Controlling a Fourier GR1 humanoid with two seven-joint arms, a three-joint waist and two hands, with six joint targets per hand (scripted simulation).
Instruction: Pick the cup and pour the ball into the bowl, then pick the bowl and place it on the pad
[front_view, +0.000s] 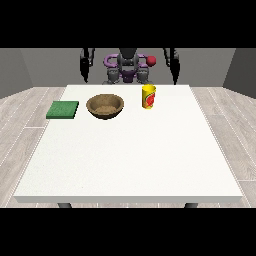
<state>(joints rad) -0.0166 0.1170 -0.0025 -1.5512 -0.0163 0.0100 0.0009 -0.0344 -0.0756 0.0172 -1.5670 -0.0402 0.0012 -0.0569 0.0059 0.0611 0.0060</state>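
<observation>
Cup (149, 96) is standing untouched upper centre on the surface (130, 155), right of the bowl (105, 106), so I am still needing to grasp it; robot hand states I cannot tell.

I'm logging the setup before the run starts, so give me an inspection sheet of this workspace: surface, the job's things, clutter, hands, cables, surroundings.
Surface: white table, large bare area toward the camera.
Job's things: yellow cup with a red mark, upright near the far edge; brown bowl to the cup's left in the view, upright, apart from it; green pad lying flat at the view's left, apart from the bowl. The red ball can be seen behind the table's far edge; the cup's inside is hidden.
Clutter: nothing seen.
Hands: both arms hang down behind the table's far edge; the fingers' state cannot be told.
Cables: nothing seen.
Surroundings: pale plank floor, grey walls behind the robot.
</observation>
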